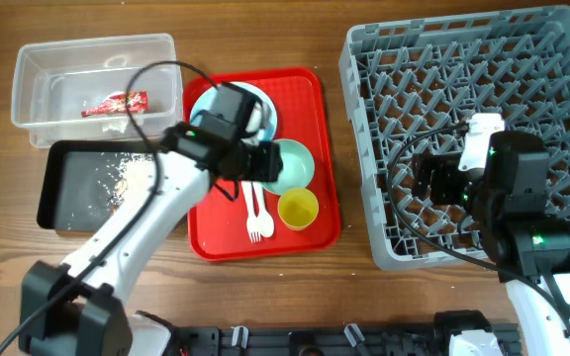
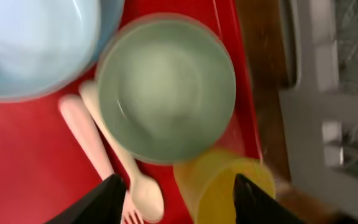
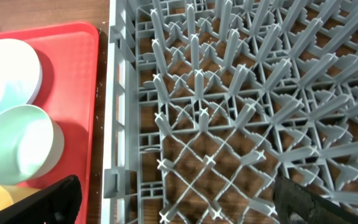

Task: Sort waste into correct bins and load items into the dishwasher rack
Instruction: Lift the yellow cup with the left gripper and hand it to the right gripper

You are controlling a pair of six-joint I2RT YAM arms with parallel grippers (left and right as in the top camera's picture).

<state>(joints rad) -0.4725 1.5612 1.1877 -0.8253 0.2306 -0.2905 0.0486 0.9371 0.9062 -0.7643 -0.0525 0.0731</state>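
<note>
Hovering over the mint green bowl (image 2: 166, 87), your left gripper (image 2: 178, 186) — jaws apart, empty — lies nearer than the right gripper (image 3: 176, 199), likewise spread.

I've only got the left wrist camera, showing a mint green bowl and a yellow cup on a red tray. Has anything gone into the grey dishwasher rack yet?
Observer: No dishes show in the large grey plastic dishwasher rack. The right gripper hangs open over the side nearest the flat red serving tray.
Operator: Where's the snack wrapper?
Observer: The small red shiny snack wrapper lies inside the clear rectangular plastic tub.
Operator: And the food scraps?
Observer: The whitish crumbly scraps lie in the shallow black rectangular tray, right next to that tub.
</note>
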